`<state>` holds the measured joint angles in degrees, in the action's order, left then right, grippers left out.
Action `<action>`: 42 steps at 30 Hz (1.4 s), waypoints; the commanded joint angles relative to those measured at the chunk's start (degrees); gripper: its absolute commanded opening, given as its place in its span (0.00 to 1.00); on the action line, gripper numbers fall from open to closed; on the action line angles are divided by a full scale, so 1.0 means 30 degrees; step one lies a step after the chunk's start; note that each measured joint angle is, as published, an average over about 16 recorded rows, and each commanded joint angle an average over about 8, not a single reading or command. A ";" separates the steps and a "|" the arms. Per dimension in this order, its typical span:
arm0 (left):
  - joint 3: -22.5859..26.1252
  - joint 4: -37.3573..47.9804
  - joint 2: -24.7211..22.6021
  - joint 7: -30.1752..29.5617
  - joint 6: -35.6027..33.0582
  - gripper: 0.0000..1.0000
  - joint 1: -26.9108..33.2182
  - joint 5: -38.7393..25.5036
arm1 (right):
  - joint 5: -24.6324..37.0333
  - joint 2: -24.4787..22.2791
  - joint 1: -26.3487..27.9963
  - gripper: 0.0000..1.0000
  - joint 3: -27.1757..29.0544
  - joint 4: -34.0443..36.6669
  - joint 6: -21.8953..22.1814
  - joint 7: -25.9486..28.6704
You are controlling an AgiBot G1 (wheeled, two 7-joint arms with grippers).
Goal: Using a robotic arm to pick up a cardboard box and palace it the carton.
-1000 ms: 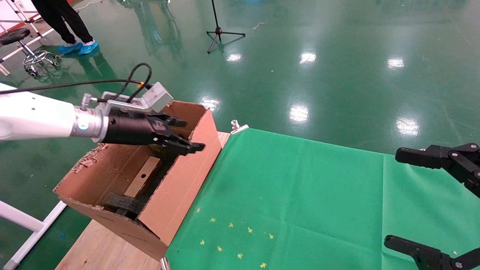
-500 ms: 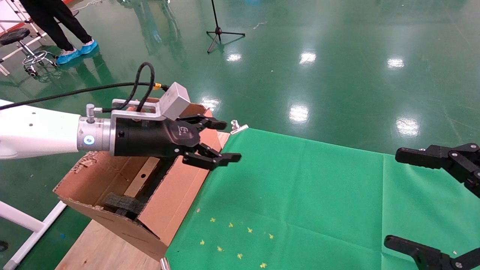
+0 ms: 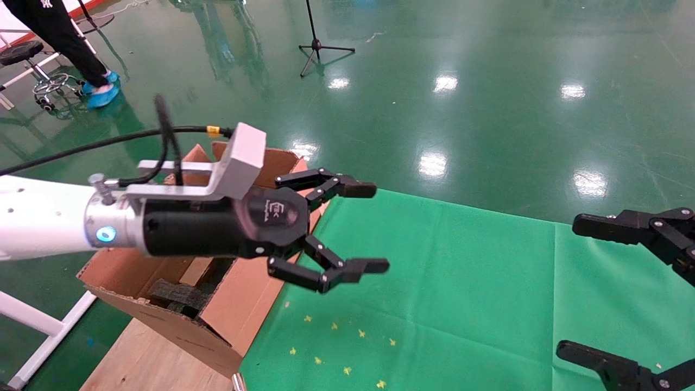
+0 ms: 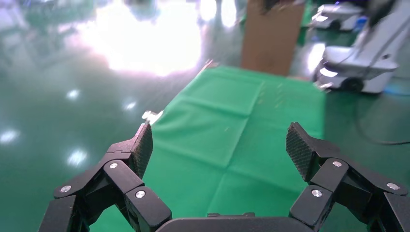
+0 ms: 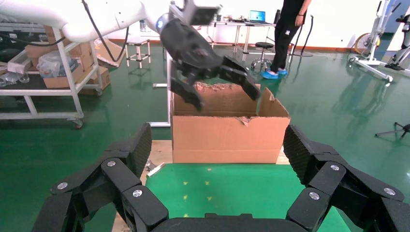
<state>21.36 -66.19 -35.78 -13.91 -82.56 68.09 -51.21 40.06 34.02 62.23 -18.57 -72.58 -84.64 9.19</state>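
My left gripper (image 3: 374, 228), on the white-tubed arm, is open and empty. It hangs above the carton's right wall and the left edge of the green cloth (image 3: 461, 282). The carton (image 3: 239, 309) with torn flaps stands on the wooden table at the left, with black foam (image 3: 176, 295) inside. The small cardboard box lies inside the carton; only a brown sliver (image 3: 191, 270) shows under my left gripper. The left wrist view shows the open fingers (image 4: 220, 145) over bare cloth. The right wrist view shows the carton (image 5: 229, 135) with the left gripper (image 5: 220, 94) above it. My right gripper (image 3: 583, 288) is parked open at the right edge.
Small yellow marks (image 3: 336, 347) dot the cloth's front left. A silver clip (image 5: 154, 168) holds the cloth's corner near the carton. A tripod stand (image 3: 317, 46) and a walking person (image 3: 59, 38) are on the floor beyond. Another brown box (image 4: 270, 36) stands past the cloth's far end.
My left gripper has risen out of the carton and moved right over the cloth's edge, its fingers still open. The small box stays in the carton. The right arm has not moved.
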 commanded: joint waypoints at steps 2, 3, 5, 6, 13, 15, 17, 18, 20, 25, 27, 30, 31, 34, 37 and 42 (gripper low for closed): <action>-0.0589 -0.0816 0.0084 0.0349 -0.0346 1.00 -0.0720 0.1032 | -0.0001 0.0000 0.0000 1.00 -0.0001 0.0000 0.0000 -0.0001; -0.0783 -0.1084 0.0112 0.0464 -0.0460 1.00 -0.0957 0.1372 | -0.0001 -0.0001 0.0000 1.00 -0.0002 0.0000 0.0001 -0.0001; -0.1172 -0.1622 0.0167 0.0694 -0.0688 1.00 -0.1432 0.2053 | -0.0002 -0.0001 0.0001 1.00 -0.0002 0.0000 0.0001 -0.0001; -0.1314 -0.1819 0.0187 0.0778 -0.0772 1.00 -0.1606 0.2302 | -0.0002 -0.0001 0.0001 1.00 -0.0003 0.0000 0.0001 -0.0001; -0.2096 -0.2911 0.0300 0.1176 -0.1253 1.00 -0.2561 0.3678 | -0.0006 -0.0003 -0.0004 1.00 -0.0001 0.0004 0.0007 -0.0003; -0.2161 -0.2992 0.0313 0.1198 -0.1297 1.00 -0.2639 0.3795 | -0.0008 -0.0003 -0.0004 1.00 -0.0001 0.0005 0.0009 -0.0003; -0.2128 -0.2935 0.0314 0.1183 -0.1276 1.00 -0.2600 0.3740 | -0.0008 -0.0003 -0.0004 1.00 -0.0001 0.0004 0.0009 -0.0003; -0.2105 -0.2897 0.0312 0.1176 -0.1261 1.00 -0.2570 0.3698 | -0.0008 -0.0003 -0.0004 1.00 -0.0001 0.0004 0.0009 -0.0003; -0.2057 -0.2827 0.0308 0.1161 -0.1225 1.00 -0.2509 0.3612 | -0.0009 -0.0004 -0.0004 1.00 -0.0002 0.0004 0.0009 -0.0004; -0.1957 -0.2691 0.0292 0.1123 -0.1156 1.00 -0.2389 0.3434 | -0.0009 -0.0004 -0.0004 1.00 -0.0002 0.0004 0.0009 -0.0004; -0.1927 -0.2652 0.0287 0.1109 -0.1136 1.00 -0.2353 0.3381 | -0.0009 -0.0004 -0.0004 1.00 -0.0002 0.0004 0.0008 -0.0004; -0.1891 -0.2603 0.0282 0.1092 -0.1109 1.00 -0.2311 0.3316 | -0.0009 -0.0004 -0.0004 1.00 -0.0002 0.0004 0.0008 -0.0004; -0.1881 -0.2590 0.0280 0.1088 -0.1101 1.00 -0.2299 0.3298 | -0.0009 -0.0004 -0.0004 1.00 -0.0002 0.0004 0.0008 -0.0004; -0.1856 -0.2554 0.0277 0.1078 -0.1083 1.00 -0.2268 0.3250 | -0.0009 -0.0004 -0.0004 1.00 -0.0002 0.0004 0.0007 -0.0004; -0.1834 -0.2525 0.0273 0.1071 -0.1070 1.00 -0.2245 0.3214 | -0.0009 -0.0004 -0.0004 1.00 -0.0002 0.0004 0.0007 -0.0004; -0.1809 -0.2491 0.0267 0.1064 -0.1056 1.00 -0.2217 0.3172 | -0.0009 -0.0004 -0.0004 1.00 -0.0002 0.0004 0.0007 -0.0004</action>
<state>15.92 -73.67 -34.98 -10.72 -85.73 61.44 -41.69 40.03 34.01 62.22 -18.57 -72.57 -84.62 9.18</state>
